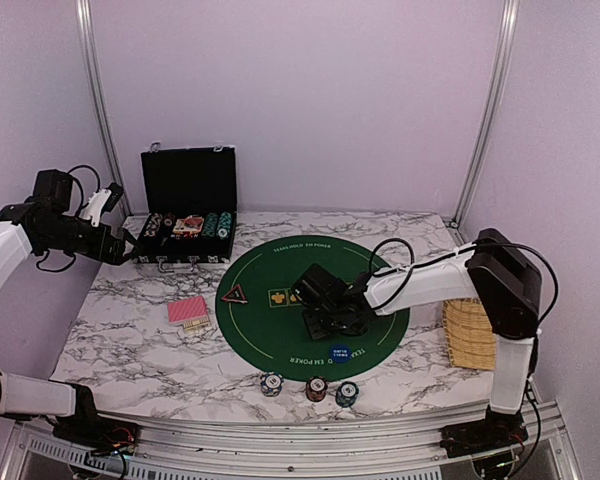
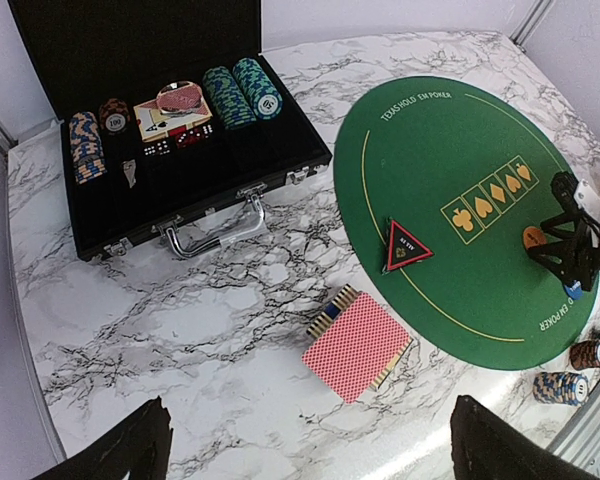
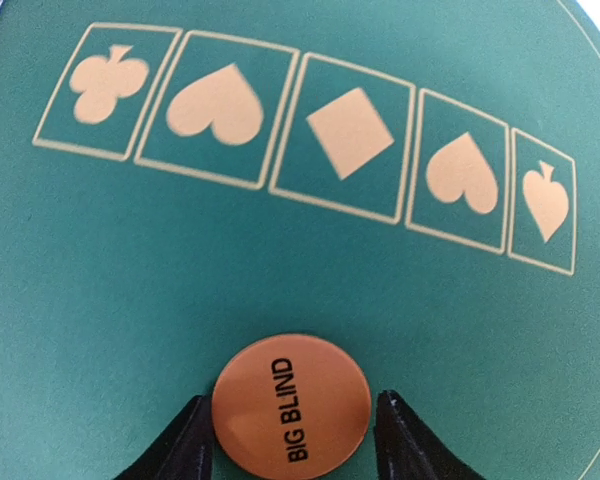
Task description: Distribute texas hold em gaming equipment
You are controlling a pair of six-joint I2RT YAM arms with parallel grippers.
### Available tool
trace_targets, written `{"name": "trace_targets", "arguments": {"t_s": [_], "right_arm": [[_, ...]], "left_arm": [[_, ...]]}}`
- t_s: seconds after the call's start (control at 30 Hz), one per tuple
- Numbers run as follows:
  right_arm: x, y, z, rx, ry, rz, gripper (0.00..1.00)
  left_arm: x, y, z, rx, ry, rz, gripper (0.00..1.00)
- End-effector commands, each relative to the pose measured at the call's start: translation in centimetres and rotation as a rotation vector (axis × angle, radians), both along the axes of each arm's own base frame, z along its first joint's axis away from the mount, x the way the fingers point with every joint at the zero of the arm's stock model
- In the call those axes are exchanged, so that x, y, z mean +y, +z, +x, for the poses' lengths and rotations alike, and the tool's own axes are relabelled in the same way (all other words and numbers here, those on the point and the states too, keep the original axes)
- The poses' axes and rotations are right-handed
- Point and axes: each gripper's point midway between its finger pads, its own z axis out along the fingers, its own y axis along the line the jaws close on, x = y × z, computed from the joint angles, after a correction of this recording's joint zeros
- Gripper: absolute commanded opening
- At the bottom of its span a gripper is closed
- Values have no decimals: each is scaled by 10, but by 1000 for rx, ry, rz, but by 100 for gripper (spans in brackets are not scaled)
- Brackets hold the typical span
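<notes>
Jaws of the low-bent right arm (image 1: 420, 285) flank the orange button (image 3: 292, 405) on the green mat (image 1: 270, 270), grip unclear, while the raised left arm's (image 1: 5, 255) jaws gape above the marble tabletop (image 1: 140, 335) between lilac walls (image 1: 300, 100).

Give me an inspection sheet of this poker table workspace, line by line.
Surface: marble table, round green mat on it.
Job's things: red-backed cards left of mat; black triangular button at mat's left edge; orange button and blue button on mat; three chip stacks at near edge; more chips in case.
Clutter: open black case at back left; woven tray at right.
Tools: left tool open, beside the case, holding nothing; right tool straddles orange button, grip unclear.
Cables: black cable looping over right arm; another near left tool.
Surroundings: lilac walls, metal posts.
</notes>
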Motion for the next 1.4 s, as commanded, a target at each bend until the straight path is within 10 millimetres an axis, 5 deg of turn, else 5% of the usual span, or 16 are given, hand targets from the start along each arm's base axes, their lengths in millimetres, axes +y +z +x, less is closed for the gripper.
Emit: {"name": "trace_targets", "arguments": {"t_s": [0.0, 0.1, 0.27, 0.63, 1.0, 1.37], "right_arm": [[-10, -5, 25, -9, -18, -41, 60], [-5, 2, 27, -17, -13, -26, 72], [-13, 6, 18, 1, -45, -6, 74], [-8, -7, -27, 70, -46, 48, 53], [-10, -16, -21, 99, -104, 41, 38], [-17, -16, 3, 75, -165, 77, 34]], "left_arm": [[2, 11, -2, -14, 4, 1, 99], [1, 12, -2, -16, 3, -1, 99], [1, 14, -4, -21, 4, 1, 99], [0, 14, -5, -21, -3, 0, 99], [-1, 13, -3, -15, -9, -8, 99], [-1, 14, -2, -16, -9, -8, 99]]}}
